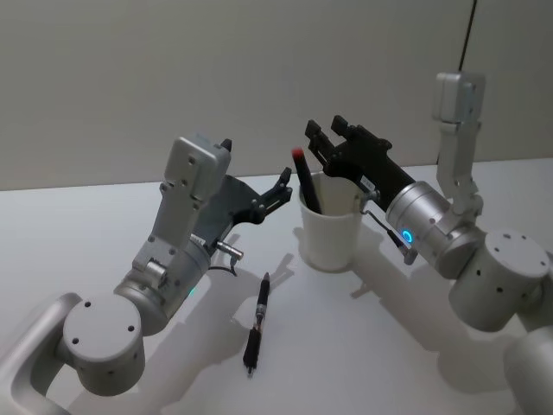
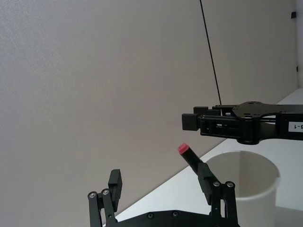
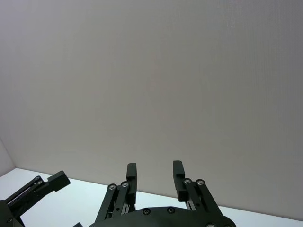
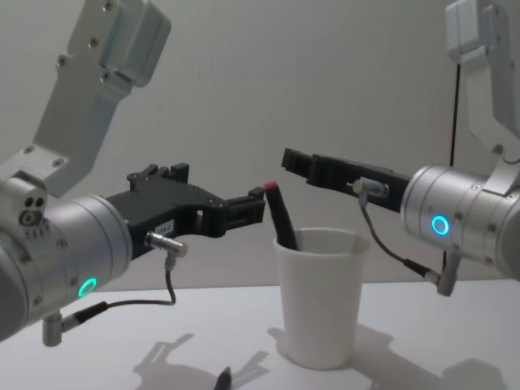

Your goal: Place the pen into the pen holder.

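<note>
Though cut off, the label [image 2: 297, 126] on the right tool [image 1: 326, 130] perhaps reads "3-1".

Head cam sits high, aimed forward and down at the desk [image 1: 363, 354], with the pen holder [image 1: 330, 235] mid-frame. Chest cam is lower, looking level across the desk, close on the same holder from the side. Each wrist cam looks along its own pincer toward the wall [image 3: 151, 71]. The left one, past the left pincer [image 2: 160, 177], catches the holder rim and the right pincer [image 2: 191, 121]. The right one glimpses the left pincer's tip.
</note>
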Action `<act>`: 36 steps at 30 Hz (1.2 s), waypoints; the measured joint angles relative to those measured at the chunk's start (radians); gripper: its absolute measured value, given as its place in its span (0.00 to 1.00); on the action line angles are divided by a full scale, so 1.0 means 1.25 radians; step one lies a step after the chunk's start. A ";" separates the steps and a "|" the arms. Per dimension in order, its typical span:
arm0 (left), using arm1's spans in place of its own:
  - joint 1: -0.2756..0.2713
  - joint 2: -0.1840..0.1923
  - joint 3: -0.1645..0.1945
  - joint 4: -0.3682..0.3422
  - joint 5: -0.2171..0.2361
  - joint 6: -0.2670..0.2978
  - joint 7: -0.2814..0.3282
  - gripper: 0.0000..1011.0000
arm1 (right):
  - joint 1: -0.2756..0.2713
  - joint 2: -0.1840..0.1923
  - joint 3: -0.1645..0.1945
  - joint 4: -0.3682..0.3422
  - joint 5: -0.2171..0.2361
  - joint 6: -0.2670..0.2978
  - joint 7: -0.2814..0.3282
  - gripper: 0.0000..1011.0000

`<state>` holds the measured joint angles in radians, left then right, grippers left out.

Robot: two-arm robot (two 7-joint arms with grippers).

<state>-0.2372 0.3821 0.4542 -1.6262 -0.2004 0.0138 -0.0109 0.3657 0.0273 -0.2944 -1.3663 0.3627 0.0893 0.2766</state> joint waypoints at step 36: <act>0.000 0.000 0.000 0.000 0.000 0.000 0.000 0.99 | -0.013 0.074 0.048 -0.139 -0.059 0.024 0.026 0.99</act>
<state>-0.2372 0.3821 0.4542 -1.6262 -0.2004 0.0138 -0.0110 0.3498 0.1197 -0.2339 -1.5406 0.2884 0.1194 0.3089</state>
